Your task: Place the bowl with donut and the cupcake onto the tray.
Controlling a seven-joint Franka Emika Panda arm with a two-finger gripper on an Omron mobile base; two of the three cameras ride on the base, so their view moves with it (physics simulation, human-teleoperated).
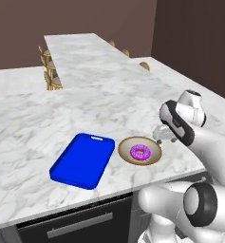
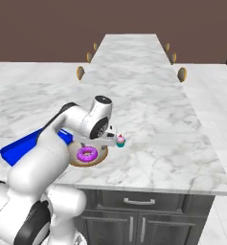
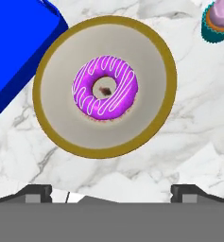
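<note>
Even, diffuse light fills the rendered kitchen, bright on the pale marble worktop [image 1: 47,123] and dim on the brown far walls. No single lamp direction stands out. Shadows are faint: a soft dark edge lies under the near side of the tray [image 1: 80,160], and a thin shade rings the donut [image 3: 105,87] inside the bowl [image 3: 61,137] in the hand view. There is no glare on the marble, and the blue tray shows flat, saturated colour with no highlight. All three views are sharp from near to far, without blur or edge distortion. Fine edges look slightly jagged, and the marble veins are soft in the hand view.
</note>
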